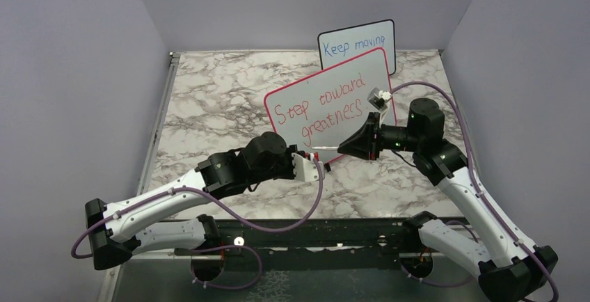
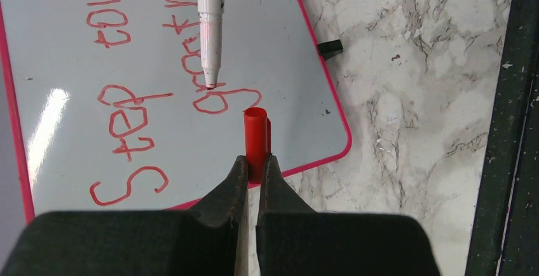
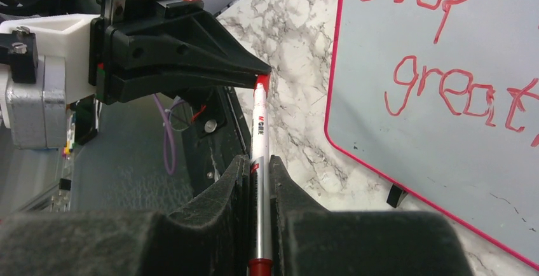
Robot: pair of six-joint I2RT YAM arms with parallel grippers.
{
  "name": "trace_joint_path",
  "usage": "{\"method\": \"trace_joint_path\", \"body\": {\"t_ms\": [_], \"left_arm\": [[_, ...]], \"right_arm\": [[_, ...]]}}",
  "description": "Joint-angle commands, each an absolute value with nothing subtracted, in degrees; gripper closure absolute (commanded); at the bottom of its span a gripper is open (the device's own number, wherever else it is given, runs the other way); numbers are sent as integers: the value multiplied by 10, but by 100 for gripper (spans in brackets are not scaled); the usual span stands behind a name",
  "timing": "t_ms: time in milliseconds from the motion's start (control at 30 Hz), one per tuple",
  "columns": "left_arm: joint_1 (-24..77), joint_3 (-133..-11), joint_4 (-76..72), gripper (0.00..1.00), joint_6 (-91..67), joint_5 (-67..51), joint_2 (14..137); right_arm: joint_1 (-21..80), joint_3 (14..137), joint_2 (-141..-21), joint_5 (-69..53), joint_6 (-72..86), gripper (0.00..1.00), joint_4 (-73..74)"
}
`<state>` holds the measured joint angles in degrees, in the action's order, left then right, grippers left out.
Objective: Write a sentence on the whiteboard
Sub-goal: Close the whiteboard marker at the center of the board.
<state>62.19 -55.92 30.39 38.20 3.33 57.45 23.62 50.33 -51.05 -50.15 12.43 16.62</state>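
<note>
The whiteboard (image 1: 370, 65) with the red-pink frame stands tilted at the table's middle. It bears the red sentence (image 1: 320, 107) "Step toward greatness" in two lines. My right gripper (image 1: 346, 150) is shut on a white marker (image 3: 259, 136) and holds it level in front of the board, tip pointing left. My left gripper (image 1: 321, 165) is shut on the red cap (image 2: 256, 139), open end toward the marker. In the left wrist view the marker's tip (image 2: 211, 84) is just up and left of the cap, a small gap apart, over the whiteboard (image 2: 279, 66) and sentence (image 2: 127, 123).
A smaller black-framed board (image 1: 358, 44) with blue "Keep moving" stands behind the whiteboard. Grey walls close the table on three sides. One black foot (image 2: 330, 48) of the whiteboard rests on the marble. A black rail (image 2: 508, 130) runs along the near edge.
</note>
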Motion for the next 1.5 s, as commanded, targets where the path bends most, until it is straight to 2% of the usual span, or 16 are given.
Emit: {"method": "trace_joint_path", "body": {"t_ms": [0,1467], "left_arm": [[635,-584,310,100,393,86,585],[649,-613,310,100,384,45,621]], "right_arm": [[236,522,-520,-530,105,100,195],[243,511,-547,-527,99,100,202]]}}
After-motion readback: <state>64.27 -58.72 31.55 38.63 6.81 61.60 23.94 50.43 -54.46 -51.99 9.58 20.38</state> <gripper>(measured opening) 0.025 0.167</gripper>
